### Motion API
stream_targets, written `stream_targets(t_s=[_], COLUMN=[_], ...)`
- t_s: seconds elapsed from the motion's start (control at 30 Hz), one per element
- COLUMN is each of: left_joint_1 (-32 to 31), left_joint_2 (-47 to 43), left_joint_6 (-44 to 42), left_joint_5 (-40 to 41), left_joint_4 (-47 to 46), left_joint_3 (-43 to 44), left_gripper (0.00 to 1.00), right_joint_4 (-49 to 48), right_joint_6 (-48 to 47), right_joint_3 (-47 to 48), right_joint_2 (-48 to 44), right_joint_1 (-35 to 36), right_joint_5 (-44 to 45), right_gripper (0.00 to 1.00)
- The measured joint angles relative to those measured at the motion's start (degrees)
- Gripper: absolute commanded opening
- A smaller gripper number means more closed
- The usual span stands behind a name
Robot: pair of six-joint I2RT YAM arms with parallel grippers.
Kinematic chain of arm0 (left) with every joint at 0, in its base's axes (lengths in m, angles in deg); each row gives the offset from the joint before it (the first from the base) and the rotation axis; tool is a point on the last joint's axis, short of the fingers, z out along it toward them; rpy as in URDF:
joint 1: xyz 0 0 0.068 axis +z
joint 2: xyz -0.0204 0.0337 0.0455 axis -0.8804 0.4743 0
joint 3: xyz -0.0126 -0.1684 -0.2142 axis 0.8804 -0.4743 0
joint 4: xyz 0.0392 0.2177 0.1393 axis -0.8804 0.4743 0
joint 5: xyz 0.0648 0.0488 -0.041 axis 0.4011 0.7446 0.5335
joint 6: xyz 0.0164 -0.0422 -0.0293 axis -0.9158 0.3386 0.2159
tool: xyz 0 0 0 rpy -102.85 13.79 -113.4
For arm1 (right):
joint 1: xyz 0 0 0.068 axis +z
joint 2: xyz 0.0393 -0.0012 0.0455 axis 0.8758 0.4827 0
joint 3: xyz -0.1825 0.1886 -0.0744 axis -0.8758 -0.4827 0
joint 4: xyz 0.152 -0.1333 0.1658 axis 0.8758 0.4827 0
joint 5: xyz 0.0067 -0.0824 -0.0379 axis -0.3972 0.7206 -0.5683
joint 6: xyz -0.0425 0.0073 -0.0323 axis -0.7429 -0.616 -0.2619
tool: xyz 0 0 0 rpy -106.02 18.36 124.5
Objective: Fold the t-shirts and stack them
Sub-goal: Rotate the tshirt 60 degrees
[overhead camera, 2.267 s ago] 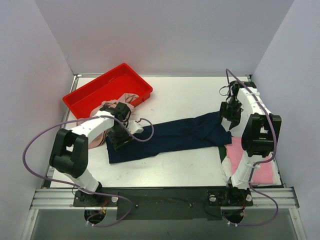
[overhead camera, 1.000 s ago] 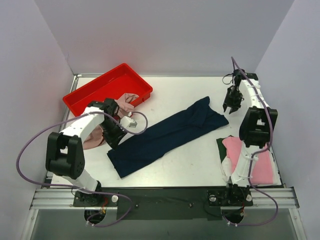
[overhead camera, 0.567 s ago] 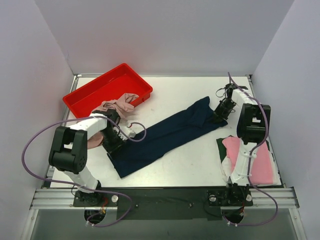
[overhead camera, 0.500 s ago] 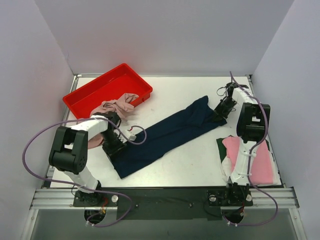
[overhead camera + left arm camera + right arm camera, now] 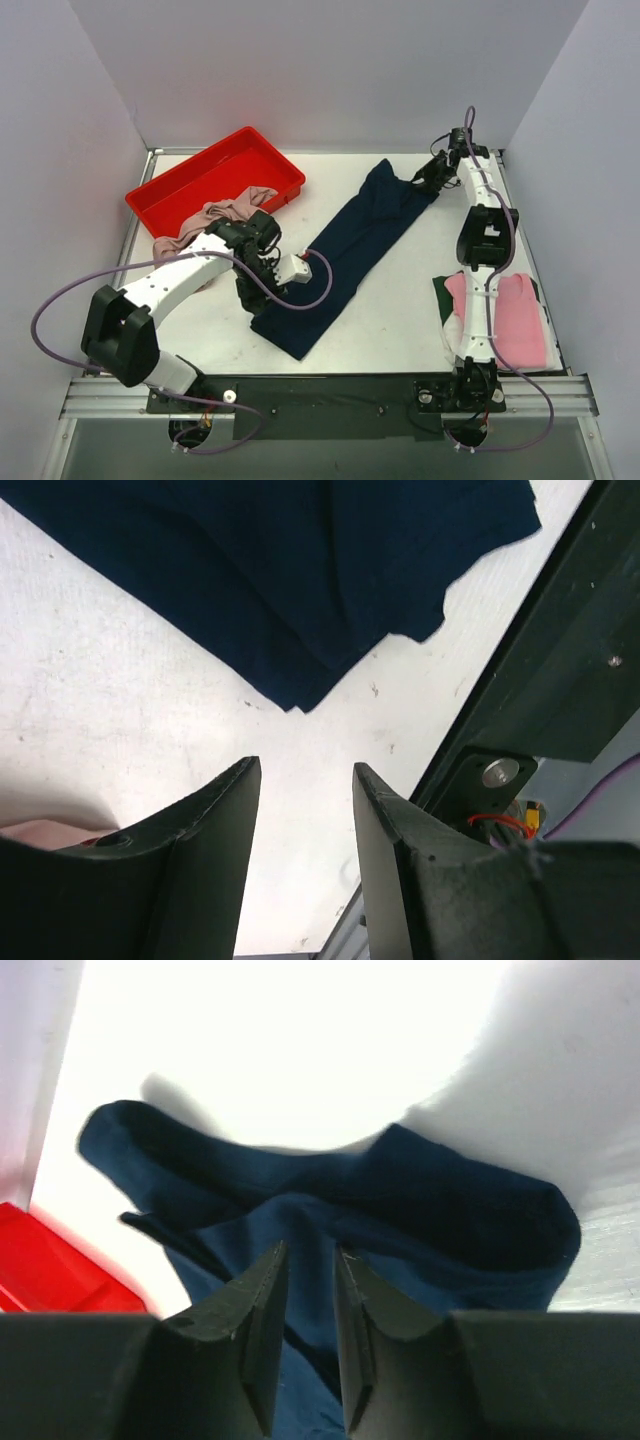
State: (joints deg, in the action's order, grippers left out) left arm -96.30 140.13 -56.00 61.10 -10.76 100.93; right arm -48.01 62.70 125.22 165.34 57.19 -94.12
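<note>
The dark navy t-shirt [image 5: 345, 250] lies in a long diagonal strip from the far middle to the near centre of the table. In the left wrist view its near corner [image 5: 300, 590] lies just ahead of my left gripper [image 5: 305, 767], which is open over bare table with nothing between its fingers. That gripper [image 5: 258, 300] sits beside the strip's near left edge. My right gripper [image 5: 422, 180] reaches far back over the shirt's far end. Its jaws [image 5: 310, 1250] stand a narrow gap apart above a raised fold of navy cloth [image 5: 470, 1210]. The bright pink t-shirt [image 5: 515, 330] lies folded at the near right. The beige-pink t-shirt [image 5: 215, 215] is crumpled by the tray.
A red plastic tray [image 5: 200, 170] stands at the far left, the beige-pink cloth spilling from its near edge. A dark green mat [image 5: 440, 290] peeks out under the pink shirt. The metal rail [image 5: 320, 395] runs along the near edge. White walls enclose the table.
The navy shirt has swung: its far end went toward the back wall, its near end toward the front centre. My left gripper closed a little and moved right. My right arm stretched farther back, its jaws closing partway.
</note>
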Motion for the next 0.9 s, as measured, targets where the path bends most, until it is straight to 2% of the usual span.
stream_targets(t_s=[0.03, 0.07, 0.13, 0.23, 0.33, 0.43, 0.57, 0.6, 0.67, 0.7, 0.77, 0.9], left_joint_1=[0.17, 0.35, 0.94, 3.02, 5.95, 7.3, 7.45, 7.48, 8.04, 8.68, 10.58, 13.68], left_joint_2=[-0.98, -1.84, -3.32, -5.25, -6.08, -6.08, -6.29, -6.49, -7.19, -7.74, -9.14, -13.25], left_joint_6=[-0.37, -1.03, -2.58, -4.96, -7.43, -8.57, -5.9, -4.17, -0.55, 1.2, 4.61, 6.78], left_joint_5=[-0.31, -0.46, -0.92, -1.84, -3.87, -7.43, -11.56, -12.31, -13.99, -14.97, -16.48, -17.84], left_joint_4=[0.11, 0.57, 0.74, -0.24, -1.46, -4.11, -8.68, -9.84, -11.69, -12.39, -13.33, -12.9], left_joint_3=[0.15, 0.11, -0.7, -2.89, -4.09, -4.09, -5.07, -5.29, -5.33, -5.33, -5.31, -3.34], left_gripper=[0.53, 0.59, 0.64, 0.67, 0.68, 0.68, 0.68, 0.68, 0.68, 0.68, 0.68, 0.68], right_joint_4=[-1.44, -3.32, -5.22, -5.86, -5.86, -6.38, -6.43, -6.25, -5.79, -5.7, -5.73, -6.54], right_joint_6=[0.07, -0.13, -0.61, -0.63, 0.22, 1.66, 3.65, 3.89, 5.49, 5.42, 5.53, 7.72], right_joint_3=[-0.22, -1.92, -7.91, -19.28, -24.11, -23.04, -22.14, -22.14, -20.92, -19.82, -17.11, -10.36], right_joint_2=[-0.44, -1.99, -6.82, -17.0, -22.91, -21.86, -14.73, -13.11, -10.23, -9.62, -7.74, -2.67], right_joint_1=[-0.04, -0.11, -0.22, -0.59, -1.46, -2.49, -3.43, -3.43, -3.56, -3.48, -3.41, -3.52], right_joint_5=[-0.37, -0.35, 0.66, 4.46, 6.62, 5.68, 5.2, 5.09, 1.38, 1.79, 1.38, -0.33], right_gripper=[0.3, 0.34, 0.37, 0.41, 0.42, 0.43, 0.42, 0.41, 0.26, 0.12, 0.0, 0.0])
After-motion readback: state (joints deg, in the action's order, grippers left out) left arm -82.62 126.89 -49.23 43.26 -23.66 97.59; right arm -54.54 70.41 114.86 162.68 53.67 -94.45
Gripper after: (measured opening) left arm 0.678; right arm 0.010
